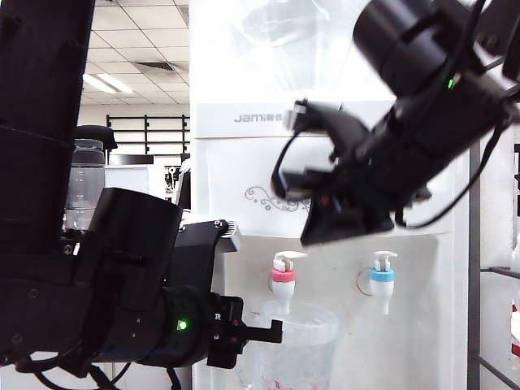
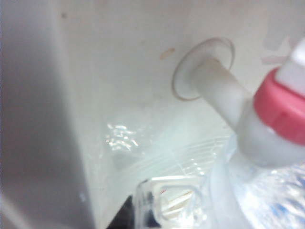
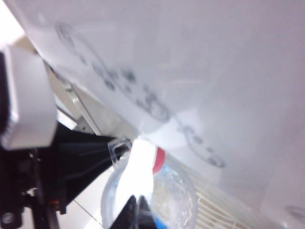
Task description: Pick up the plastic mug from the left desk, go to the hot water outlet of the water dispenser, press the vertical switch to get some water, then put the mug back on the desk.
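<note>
The left gripper [image 1: 272,331], clamped on the handle of the clear dimpled plastic mug [image 1: 299,345], holds it directly beneath the white hot water outlet with its red-pink collar [image 1: 283,275]. The right gripper [image 1: 337,231], jaws closed and empty, hangs just above and to the right of the small white vertical switch [image 1: 289,258] on the tall white water dispenser [image 1: 244,175].

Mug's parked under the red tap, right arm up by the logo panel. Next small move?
Probably lower the right gripper onto the vertical switch and press. The left gripper holds the plastic mug by its handle under the hot water outlet; the right gripper, shut, hangs above the switch without touching it. The mug's contents are hard to judge.
</note>
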Motion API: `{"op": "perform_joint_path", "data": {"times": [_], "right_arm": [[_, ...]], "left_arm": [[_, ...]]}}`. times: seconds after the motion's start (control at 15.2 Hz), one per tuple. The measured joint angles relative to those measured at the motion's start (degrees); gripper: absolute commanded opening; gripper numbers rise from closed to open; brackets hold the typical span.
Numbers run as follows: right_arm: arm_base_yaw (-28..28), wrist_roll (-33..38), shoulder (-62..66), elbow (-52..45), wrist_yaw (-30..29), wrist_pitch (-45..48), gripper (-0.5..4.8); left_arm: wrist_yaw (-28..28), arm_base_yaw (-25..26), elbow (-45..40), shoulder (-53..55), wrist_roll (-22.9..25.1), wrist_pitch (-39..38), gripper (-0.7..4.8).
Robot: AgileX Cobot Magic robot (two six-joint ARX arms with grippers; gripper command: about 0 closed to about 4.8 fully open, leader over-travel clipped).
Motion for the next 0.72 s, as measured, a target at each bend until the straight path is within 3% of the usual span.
{"op": "perform_joint_path", "data": {"times": [0.33, 0.72], "right_arm": [[0.0, 0.0, -9.4, -0.2, 0.0, -6.8, -0.06], [0.0, 0.0, -31.1, -0.1, 3.4, -14.3, -0.06]], "left_arm": [[0.0, 0.0, 0.0, 0.0, 0.0, 0.0, -0.06], [0.0, 0.0, 0.0, 0.0, 0.0, 0.0, -0.06]]}}
